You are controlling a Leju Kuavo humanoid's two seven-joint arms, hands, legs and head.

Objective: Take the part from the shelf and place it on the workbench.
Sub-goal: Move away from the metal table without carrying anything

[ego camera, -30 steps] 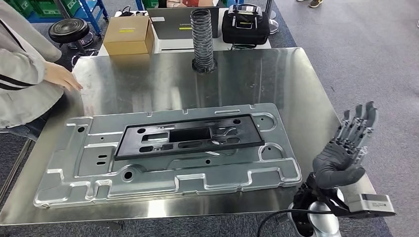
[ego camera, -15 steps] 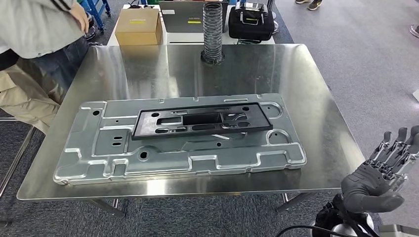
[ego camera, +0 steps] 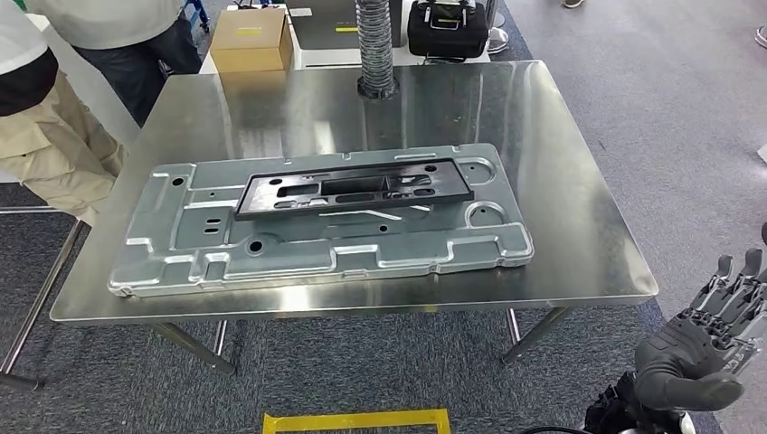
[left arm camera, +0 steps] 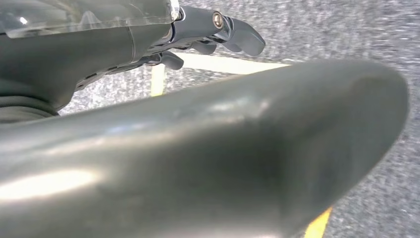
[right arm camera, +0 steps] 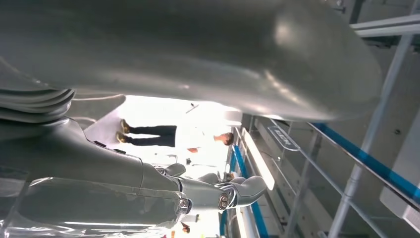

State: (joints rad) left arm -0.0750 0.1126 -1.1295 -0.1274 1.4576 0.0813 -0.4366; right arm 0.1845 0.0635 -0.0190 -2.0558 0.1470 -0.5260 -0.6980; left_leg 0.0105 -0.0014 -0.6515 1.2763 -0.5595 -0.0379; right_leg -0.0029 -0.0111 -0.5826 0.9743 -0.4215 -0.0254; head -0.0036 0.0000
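Centrally in the head view, the black frame-shaped part (ego camera: pixel 355 188) lies flat on a large grey metal panel (ego camera: pixel 317 249), which rests on the steel workbench (ego camera: pixel 579 235). At lower right, off the bench edge, the right hand (ego camera: pixel 701 348) is empty with fingers spread apart. The left hand (left arm camera: pixel 208 29) holds nothing, fingers loosely apart above grey floor. A person (ego camera: pixel 54 136) stands at upper left.
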